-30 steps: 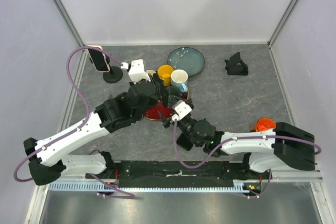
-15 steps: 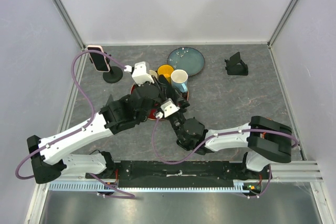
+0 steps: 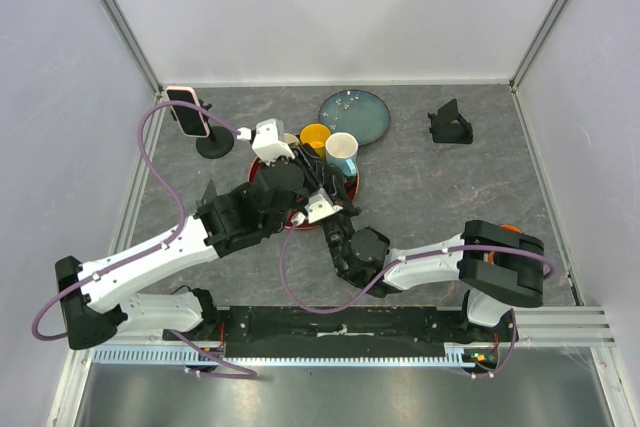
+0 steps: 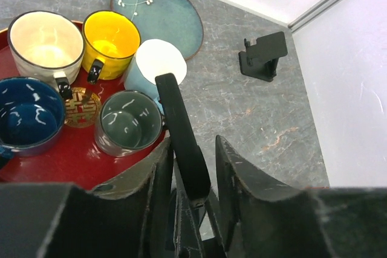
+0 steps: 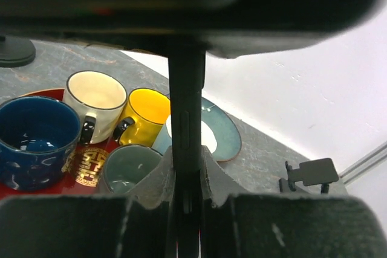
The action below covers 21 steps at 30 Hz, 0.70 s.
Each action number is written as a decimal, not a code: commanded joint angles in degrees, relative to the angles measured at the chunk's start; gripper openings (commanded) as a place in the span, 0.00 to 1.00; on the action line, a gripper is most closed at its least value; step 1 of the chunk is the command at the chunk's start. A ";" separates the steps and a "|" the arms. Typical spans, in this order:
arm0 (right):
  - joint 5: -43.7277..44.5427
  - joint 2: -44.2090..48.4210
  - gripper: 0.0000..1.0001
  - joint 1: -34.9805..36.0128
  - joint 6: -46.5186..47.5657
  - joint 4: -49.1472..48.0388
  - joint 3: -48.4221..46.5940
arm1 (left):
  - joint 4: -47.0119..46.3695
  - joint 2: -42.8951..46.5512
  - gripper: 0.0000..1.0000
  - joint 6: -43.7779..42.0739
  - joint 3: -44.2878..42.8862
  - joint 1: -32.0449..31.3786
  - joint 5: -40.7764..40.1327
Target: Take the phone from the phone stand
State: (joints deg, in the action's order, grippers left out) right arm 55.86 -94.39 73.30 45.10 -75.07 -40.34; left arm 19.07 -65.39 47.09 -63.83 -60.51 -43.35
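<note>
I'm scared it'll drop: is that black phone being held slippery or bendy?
Probably stiff: the phone stands straight out of the grip with no sag. Likely slippery, since its faces look smooth. The right end effector pinches only a small part of it, so it may pivot if nudged.

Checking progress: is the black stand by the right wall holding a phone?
No, the black stand is empty, nothing resting on it.

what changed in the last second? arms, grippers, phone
The right gripper shifted slightly forward beside the left gripper over the red tray, then went from open to shut on the black phone standing between the left fingers. Unchanged: pink phone on its round stand, and the empty black stand.
</note>
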 commanded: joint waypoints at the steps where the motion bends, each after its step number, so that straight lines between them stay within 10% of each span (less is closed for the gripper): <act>1: 0.92 2.28 0.00 0.18 -2.12 -0.35 -1.06 | -9.75 3.33 0.48 -2.61 0.99 -0.75 -0.50; 9: 2.68 6.76 0.00 -0.26 -9.05 8.96 1.40 | -18.81 8.78 0.84 -20.09 3.19 -0.66 -1.03; 21: -7.32 25.12 0.00 -14.55 -37.08 46.91 4.22 | -15.92 18.18 0.86 -33.65 4.77 9.77 1.42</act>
State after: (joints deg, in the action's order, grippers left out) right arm 54.78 -76.47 65.54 21.87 -42.68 -35.11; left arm 1.17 -50.52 17.80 -59.83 -56.45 -43.38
